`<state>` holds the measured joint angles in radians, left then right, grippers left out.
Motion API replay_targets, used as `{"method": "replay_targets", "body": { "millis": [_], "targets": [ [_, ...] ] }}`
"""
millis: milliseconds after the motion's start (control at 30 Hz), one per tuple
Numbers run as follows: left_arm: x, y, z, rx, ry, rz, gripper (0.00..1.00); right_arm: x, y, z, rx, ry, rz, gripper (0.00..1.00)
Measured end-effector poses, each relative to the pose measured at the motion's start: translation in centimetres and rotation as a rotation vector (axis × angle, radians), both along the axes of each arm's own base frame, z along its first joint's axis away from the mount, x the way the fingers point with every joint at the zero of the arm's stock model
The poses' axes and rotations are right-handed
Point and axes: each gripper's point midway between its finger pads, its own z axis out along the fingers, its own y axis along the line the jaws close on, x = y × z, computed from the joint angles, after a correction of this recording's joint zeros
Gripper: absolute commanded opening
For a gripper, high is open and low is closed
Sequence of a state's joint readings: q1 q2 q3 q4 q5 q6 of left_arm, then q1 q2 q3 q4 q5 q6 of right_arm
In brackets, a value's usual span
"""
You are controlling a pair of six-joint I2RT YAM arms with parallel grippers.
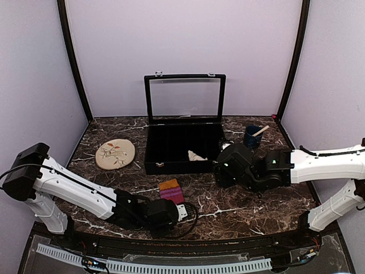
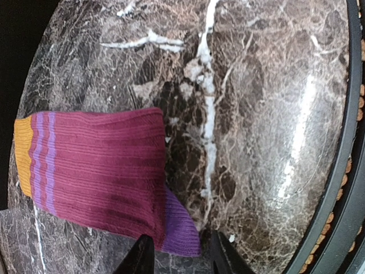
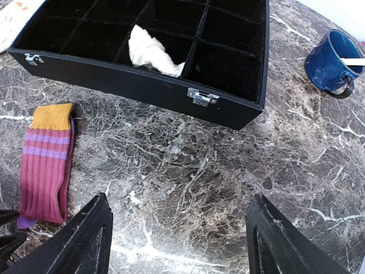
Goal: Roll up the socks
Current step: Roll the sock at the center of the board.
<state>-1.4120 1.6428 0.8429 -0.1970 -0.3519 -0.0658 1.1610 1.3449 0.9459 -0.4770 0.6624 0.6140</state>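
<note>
The maroon-purple sock (image 1: 171, 192) lies flat on the marble, its orange end toward the box. In the left wrist view the sock (image 2: 97, 171) is folded, and its purple toe (image 2: 181, 227) sits between the tips of my left gripper (image 2: 182, 257). The jaws are open on either side of the toe. My right gripper (image 3: 182, 231) is wide open and empty above bare marble, to the right of the sock (image 3: 47, 165). The cream sock (image 3: 149, 52) lies crumpled in a compartment of the black box; it also shows in the top view (image 1: 196, 155).
The open black compartment box (image 1: 171, 165) with a raised glass lid stands at the back centre. A tan oval mat (image 1: 115, 154) lies to its left. A blue mug (image 1: 252, 137) with a stick in it stands to its right. The table's rim (image 2: 342, 171) runs close by the left gripper.
</note>
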Motion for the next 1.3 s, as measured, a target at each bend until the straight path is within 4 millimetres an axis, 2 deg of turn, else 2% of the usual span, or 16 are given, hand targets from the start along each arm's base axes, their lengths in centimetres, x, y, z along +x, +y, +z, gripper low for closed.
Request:
{"method": "replay_targets", "body": {
  "millis": [433, 900, 1067, 1300],
  "targets": [
    [0.1, 0.4, -1.1, 0.041, -0.005, -0.007, 0.33, -0.2, 0.2, -0.2, 0.001, 0.013, 0.018, 0.74],
    [0.3, -0.3, -1.6, 0.027, 0.058, 0.007, 0.13, -0.5, 0.5, -0.2, 0.011, 0.029, 0.032, 0.7],
    [0.7, -0.4, -1.6, 0.008, 0.097, 0.034, 0.0, -0.7, 0.6, 0.0, 0.025, 0.036, 0.046, 0.66],
    [0.9, -0.5, -1.4, -0.039, 0.19, 0.073, 0.0, -1.1, 0.8, 0.8, 0.046, 0.035, 0.079, 0.62]
  ]
}}
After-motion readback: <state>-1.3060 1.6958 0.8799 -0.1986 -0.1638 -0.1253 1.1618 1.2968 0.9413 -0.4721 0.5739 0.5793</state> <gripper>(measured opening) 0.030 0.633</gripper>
